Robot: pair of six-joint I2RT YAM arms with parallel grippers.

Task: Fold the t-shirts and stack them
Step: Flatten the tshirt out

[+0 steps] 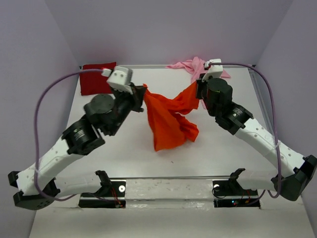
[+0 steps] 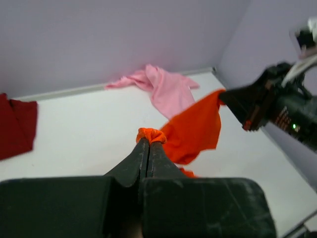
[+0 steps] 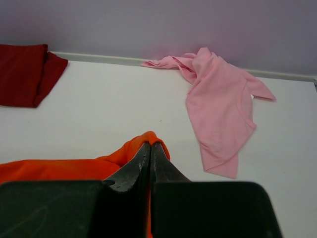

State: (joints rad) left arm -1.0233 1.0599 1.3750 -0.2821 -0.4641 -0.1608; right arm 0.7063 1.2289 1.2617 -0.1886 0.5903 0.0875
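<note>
Looking at the orange t-shirt (image 1: 168,119): strung out mid-table between both arms, long axis running left to right. Pinched at the left end by the left gripper (image 1: 142,93), fingers pressed together on a small orange bunch poking past the tips. Pinched at the right end by the right gripper (image 1: 198,90), fingers likewise squeezed tight on an orange fold. Sagging in the middle, bulk drooping toward the near edge of the table (image 1: 99,163); cannot tell whether touching the surface.

Counting three tees: one orange, one dark red, one light pink. Counting two grippers, both on the orange one.

Spotting the dark red t-shirt (image 1: 96,78) at the far-left corner, lying flat against the back wall (image 1: 163,29), looking folded, well apart from the orange. Spotting the light pink t-shirt (image 1: 190,65) crumpled at the far edge, right of centre, long axis running from the back wall toward the near side in the right wrist view, just behind the right gripper from above.
</note>
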